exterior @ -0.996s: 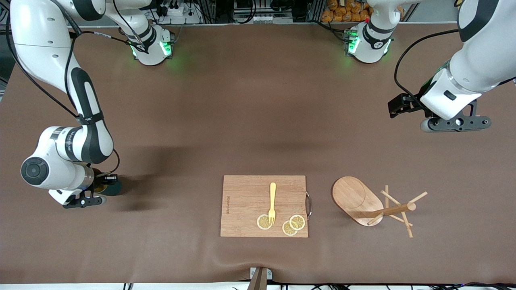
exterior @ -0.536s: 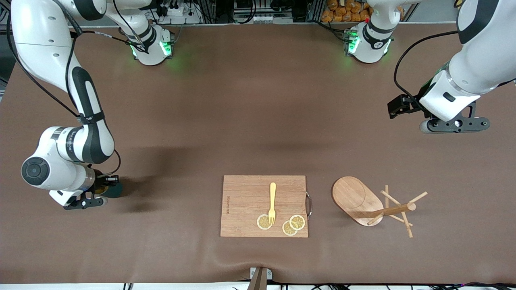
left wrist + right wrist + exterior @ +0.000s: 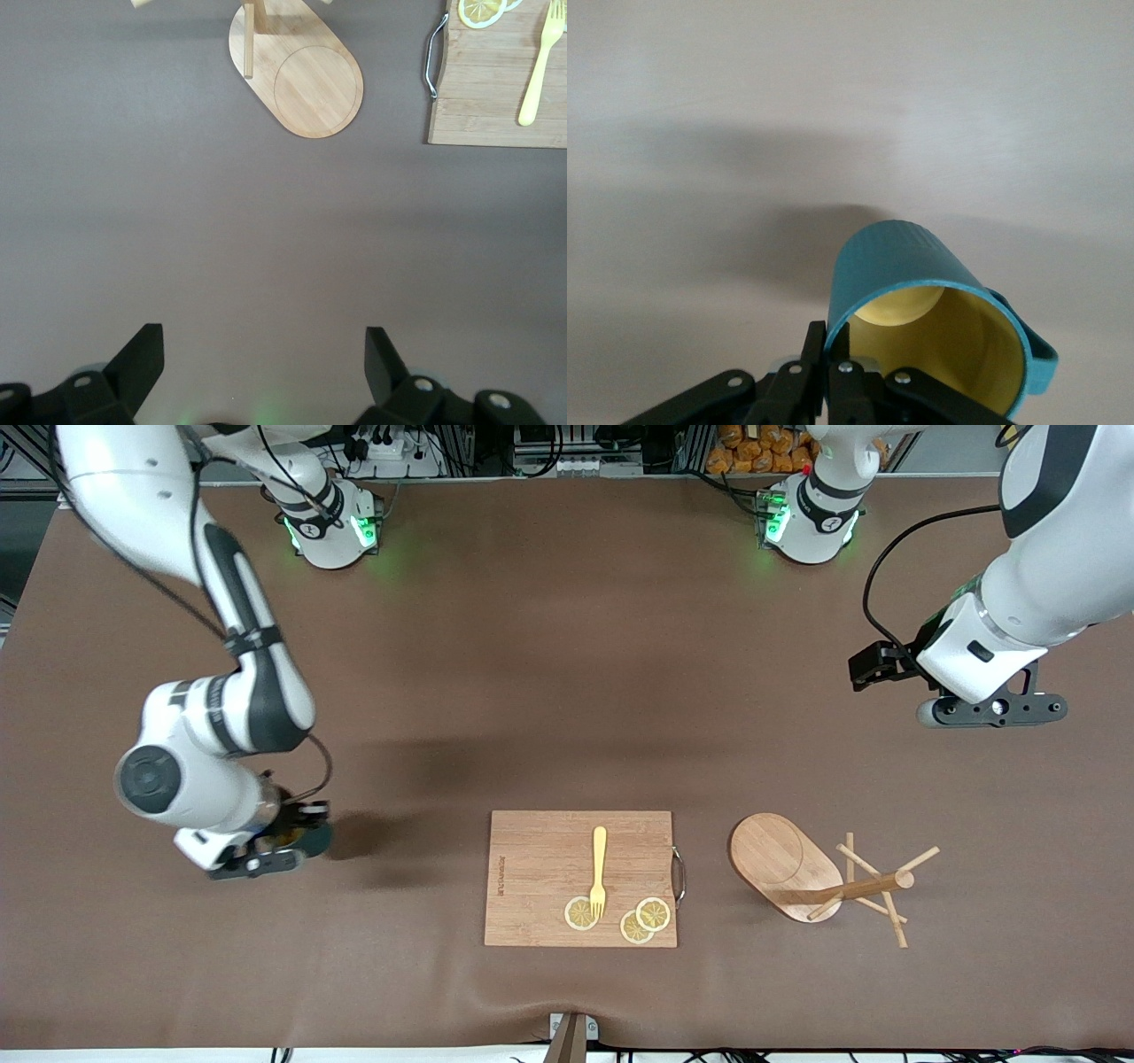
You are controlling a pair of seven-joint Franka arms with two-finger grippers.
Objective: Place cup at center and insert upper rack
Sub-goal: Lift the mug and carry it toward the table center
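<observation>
The right pincer [image 3: 829,354] is gripping the cup [image 3: 939,323] by its rim above the desk [image 3: 532,691], toward the right arm's end. Between it and the standing upper rack [image 3: 819,877] a cutting board [image 3: 540,877] is lying, carrying a fork [image 3: 599,871] and lemon slices [image 3: 645,919]. The left pincer [image 3: 264,363] is hanging spread wide over bare desk.

Front view: the cup [image 3: 312,839] is mostly hidden under the right gripper [image 3: 266,849]; we see only a dark sliver. Right wrist view: picture edge cuts off the cup's near rim, and we cannot tell if it touches the table [image 3: 700,106]. Left wrist view: upper rack [image 3: 306,75] post and pegs are cropped at the edge; only the left gripper [image 3: 264,367] finger tips show.
</observation>
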